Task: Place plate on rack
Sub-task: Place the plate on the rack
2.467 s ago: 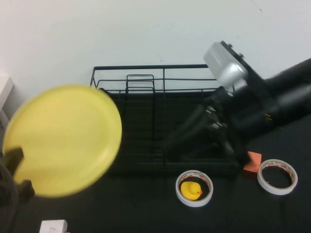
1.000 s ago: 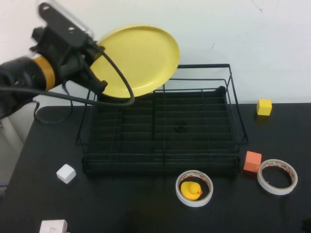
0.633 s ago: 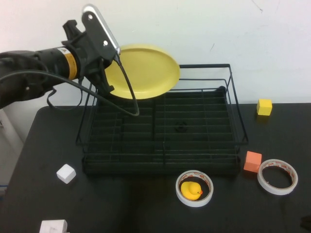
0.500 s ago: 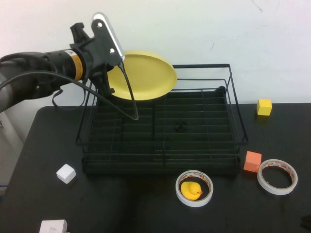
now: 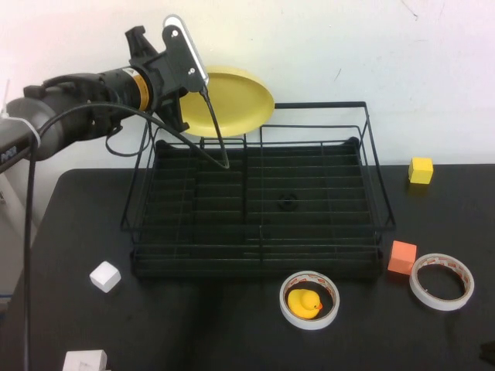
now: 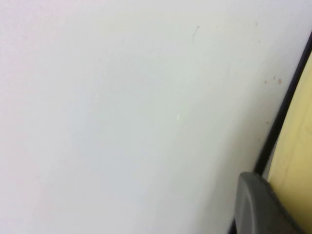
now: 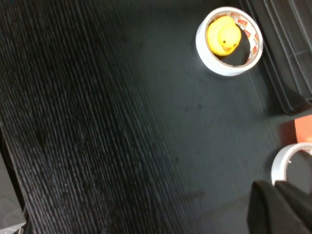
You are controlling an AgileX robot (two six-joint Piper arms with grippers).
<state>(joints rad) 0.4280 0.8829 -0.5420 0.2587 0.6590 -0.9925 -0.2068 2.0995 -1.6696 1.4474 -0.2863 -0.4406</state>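
Note:
The pale-yellow plate point(image 5: 232, 100) hangs tilted over the back-left corner of the black wire rack point(image 5: 259, 193), its lower edge near the rear rail. My left gripper point(image 5: 188, 108) holds the plate's left rim from the upper left of the high view. In the left wrist view one dark finger point(image 6: 258, 204) presses against the plate point(image 6: 297, 151), with white wall behind. My right gripper point(image 7: 282, 204) is shut and empty, well above the black table near a tape roll point(image 7: 292, 161); it is outside the high view.
In front of the rack sits a tape roll holding a yellow duck point(image 5: 309, 300), with an orange block point(image 5: 401, 257) and a second tape roll point(image 5: 442, 280) to its right. A yellow cube point(image 5: 421, 170) lies at the back right, white cubes point(image 5: 105, 276) at the front left.
My left arm has carried the plate down and back, from high above the rack's left side to its back-left corner. The plate now shows more edge-on.

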